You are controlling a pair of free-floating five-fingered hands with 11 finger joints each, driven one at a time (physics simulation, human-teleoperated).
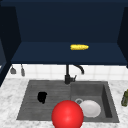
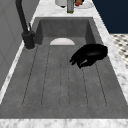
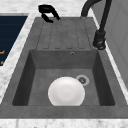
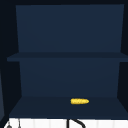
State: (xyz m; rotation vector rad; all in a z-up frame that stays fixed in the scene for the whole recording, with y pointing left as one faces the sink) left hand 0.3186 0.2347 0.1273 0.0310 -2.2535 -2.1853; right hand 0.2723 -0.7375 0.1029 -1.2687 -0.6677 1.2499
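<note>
Over the ribbed drainboard [image 2: 50,82] of the sink we see our left hand [image 1: 42,97], fingers loosely curled and holding nothing. Nearby, a white plate [image 1: 90,108] lies in the basin beside the drain.

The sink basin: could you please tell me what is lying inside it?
Inside the sink basin a white plate lies on the floor beside the drain. The floor under the plate is covered. In the front view a red ball hides the basin's near left corner.
</note>
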